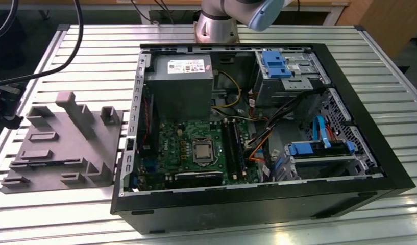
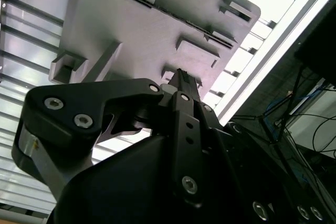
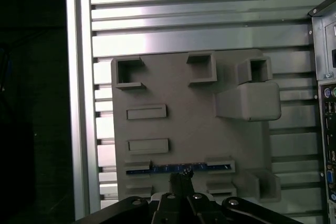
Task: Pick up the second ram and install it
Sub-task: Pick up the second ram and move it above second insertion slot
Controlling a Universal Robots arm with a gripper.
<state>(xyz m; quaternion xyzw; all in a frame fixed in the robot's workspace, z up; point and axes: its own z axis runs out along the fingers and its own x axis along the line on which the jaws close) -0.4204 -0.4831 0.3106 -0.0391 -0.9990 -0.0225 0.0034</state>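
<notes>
While the gripper (image 3: 181,174) hangs over the grey holder (image 3: 189,108), its two fingers are pressed close together. Nothing is between them. The second ram (image 3: 178,168) stands on its thin edge in a long slot of the holder, so in the first wrist view it looks like a thin blue line. The gripper's tips are well above the middle of that blue line. They do not touch it. In the second wrist view the gripper (image 2: 180,74) points at the same holder. The holder lies flat on the silver bench (image 1: 263,33). It sits just beside the open computer case (image 1: 263,204), on the exterior view's left. A green board (image 1: 181,148) lies inside the case.
</notes>
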